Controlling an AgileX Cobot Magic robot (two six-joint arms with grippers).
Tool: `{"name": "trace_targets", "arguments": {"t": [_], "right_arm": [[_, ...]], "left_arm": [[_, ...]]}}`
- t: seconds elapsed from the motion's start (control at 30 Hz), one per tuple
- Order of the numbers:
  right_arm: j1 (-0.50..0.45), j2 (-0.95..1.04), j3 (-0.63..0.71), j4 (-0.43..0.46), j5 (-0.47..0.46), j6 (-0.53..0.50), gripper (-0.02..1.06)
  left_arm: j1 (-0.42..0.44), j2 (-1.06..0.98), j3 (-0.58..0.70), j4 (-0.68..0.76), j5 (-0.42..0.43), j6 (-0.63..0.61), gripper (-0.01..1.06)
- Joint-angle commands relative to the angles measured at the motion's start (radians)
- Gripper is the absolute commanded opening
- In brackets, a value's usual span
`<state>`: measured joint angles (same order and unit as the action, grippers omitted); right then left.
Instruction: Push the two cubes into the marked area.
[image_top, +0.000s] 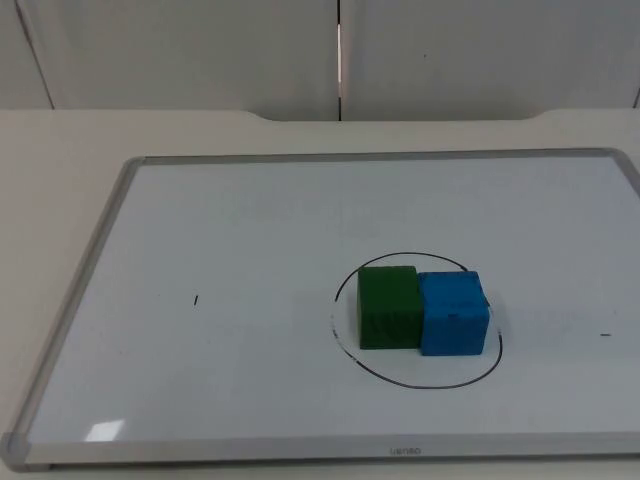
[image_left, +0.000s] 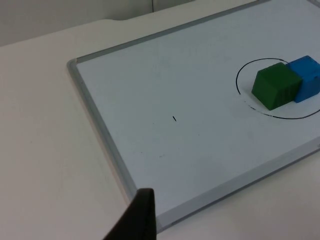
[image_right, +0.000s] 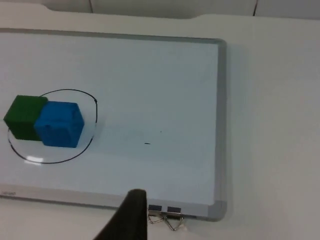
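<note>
Green cube (image_top: 387, 306) and blue cube (image_top: 453, 313) touch inside the drawn circle (image_top: 415, 384) on the whiteboard (image_top: 250, 230). Both grippers are open.

Even bright overhead light, soft shadows. Small glare patch on whiteboard (image_top: 300, 210) near front edge. Frames slightly soft.

Both arms wait pulled back from the work area. The left gripper (image_left: 135, 220) hangs above the table near the board's corner, one black fingertip showing. The right gripper (image_right: 131, 217) hangs likewise over the board's near edge, one black fingertip showing. Neither touches anything.
</note>
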<state>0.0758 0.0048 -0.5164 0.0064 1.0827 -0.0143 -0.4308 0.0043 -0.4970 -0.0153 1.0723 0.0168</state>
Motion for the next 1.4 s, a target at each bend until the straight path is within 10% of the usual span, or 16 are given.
{"name": "trace_targets", "arguments": {"t": [0.0, 0.7, 1.37], "right_arm": [[-0.025, -0.005, 0.003, 0.003, -0.003, -0.001, 1.05], [-0.055, -0.005, 0.003, 0.003, -0.003, -0.001, 1.05], [-0.055, -0.005, 0.003, 0.003, -0.003, -0.001, 1.05]], "left_arm": [[0.003, -0.004, 0.003, 0.004, 0.002, 0.004, 1.05], [0.031, -0.004, 0.003, 0.005, 0.002, 0.004, 1.05], [0.394, -0.004, 0.003, 0.005, 0.002, 0.004, 1.05]]}}
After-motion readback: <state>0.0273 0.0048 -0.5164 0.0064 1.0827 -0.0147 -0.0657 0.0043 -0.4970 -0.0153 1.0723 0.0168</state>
